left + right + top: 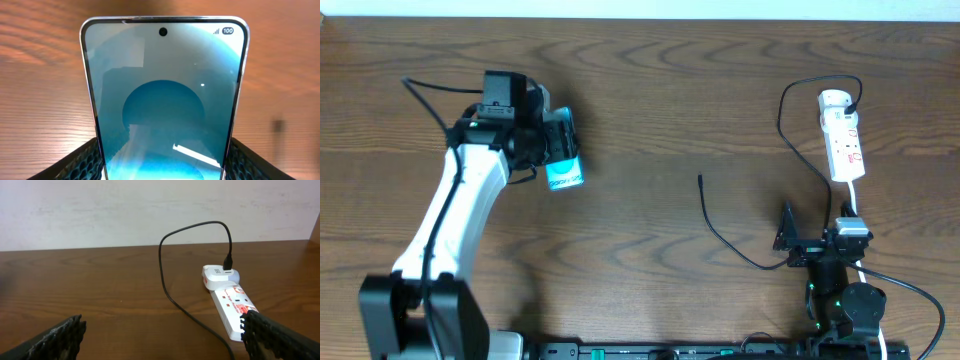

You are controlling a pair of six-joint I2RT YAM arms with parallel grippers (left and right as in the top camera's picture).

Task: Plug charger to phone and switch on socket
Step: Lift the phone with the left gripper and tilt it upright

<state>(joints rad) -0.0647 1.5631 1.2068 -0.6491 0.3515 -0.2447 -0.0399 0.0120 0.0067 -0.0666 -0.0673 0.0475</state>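
The phone [564, 172] with its turquoise screen [165, 100] sits in my left gripper [552, 142], at the table's left rear. Both fingers [80, 162] press the phone's long edges, so the left gripper [162, 162] is shut on it. The charger cable [715, 232] lies loose mid-table, its small plug tip [700, 180] pointing to the rear. It loops up [170, 297] to a white adapter [220, 276] at the far end of the socket strip [844, 140], which is white with red markings [231, 307]. My right gripper [817, 224] hangs open just in front of the strip, nothing between its fingers [60, 335].
The wooden table [650, 90] ends at a pale wall [125, 210] behind the strip. The strip's white lead [855, 205] runs toward the right arm's base. The left arm [455, 215] stretches from the front left corner.
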